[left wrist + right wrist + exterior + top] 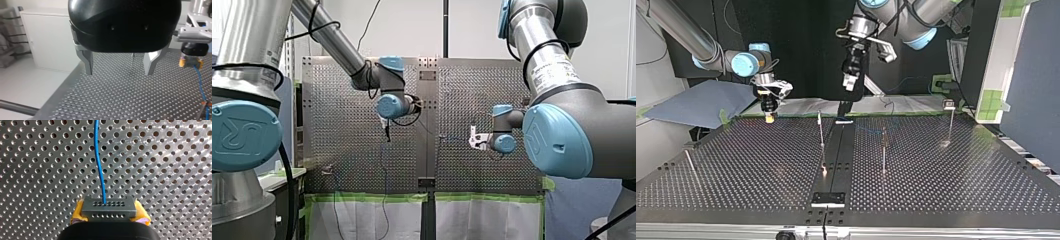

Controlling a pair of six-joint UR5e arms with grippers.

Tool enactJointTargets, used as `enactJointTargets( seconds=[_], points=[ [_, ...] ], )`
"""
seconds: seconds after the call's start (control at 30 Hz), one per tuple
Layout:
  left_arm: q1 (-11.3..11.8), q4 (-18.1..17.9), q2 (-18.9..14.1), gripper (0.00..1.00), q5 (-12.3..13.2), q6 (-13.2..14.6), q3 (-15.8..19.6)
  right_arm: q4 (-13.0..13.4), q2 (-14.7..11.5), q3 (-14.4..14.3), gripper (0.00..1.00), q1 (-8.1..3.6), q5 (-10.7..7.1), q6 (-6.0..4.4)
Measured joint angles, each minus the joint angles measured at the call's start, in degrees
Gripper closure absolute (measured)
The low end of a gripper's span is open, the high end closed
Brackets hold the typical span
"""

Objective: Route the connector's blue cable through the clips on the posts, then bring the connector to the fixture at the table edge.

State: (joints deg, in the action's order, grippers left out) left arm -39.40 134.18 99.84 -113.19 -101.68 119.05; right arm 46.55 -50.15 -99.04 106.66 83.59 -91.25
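In the right wrist view the grey connector sits clamped between the yellow pads of my right gripper, which is shut on it. Its blue cable runs straight ahead over the perforated plate. In the top view my right gripper hangs low over the table's far edge at the left. My left gripper is open with nothing between its metal fingers. It hovers well above the table. The left wrist view shows my right gripper beside it, with the blue cable trailing down.
Thin posts stand on the perforated table: one near the middle, one beside it, one at the top view's right, one at its left. A black fixture sits at the near edge. A white cabinet stands beyond the table.
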Motion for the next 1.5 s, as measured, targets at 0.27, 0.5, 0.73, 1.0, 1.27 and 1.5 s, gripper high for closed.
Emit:
enactJointTargets(
  seconds=[0.27, 0.5, 0.73, 1.0, 1.27, 1.5],
  points=[
    [1.0, -3.7, -1.2, 0.01, 0.1, -0.4, 3.9, -0.1, 0.0, 0.0, 1.0, 0.0, -0.13, 0.0],
    [1.3, -7.2, 1.9, 0.01, 0.0, -1.3, 7.4, -0.5, 0.0, 0.0, 1.0, -0.01, -0.17, 0.0],
    [1.5, -9.3, 5.2, 0.01, 0.0, -1.4, 10.8, -1.2, -0.1, 0.5, 1.0, -0.15, -0.04, 0.14],
    [1.6, -9.7, 6.2, 0.01, 0.0, -1.3, 14.6, -4.0, -1.5, 1.6, 1.0, -0.88, 2.99, -0.05],
    [1.6, -9.7, 6.2, 0.01, 0.0, -1.0, 18.1, -4.5, -5.3, 1.6, 1.0, -1.16, 5.32, -1.33],
    [1.6, -9.7, 6.2, 0.01, 0.0, -0.9, 20.9, -4.9, -8.8, 1.7, 1.0, -1.51, 5.28, -1.55]
  ],
)
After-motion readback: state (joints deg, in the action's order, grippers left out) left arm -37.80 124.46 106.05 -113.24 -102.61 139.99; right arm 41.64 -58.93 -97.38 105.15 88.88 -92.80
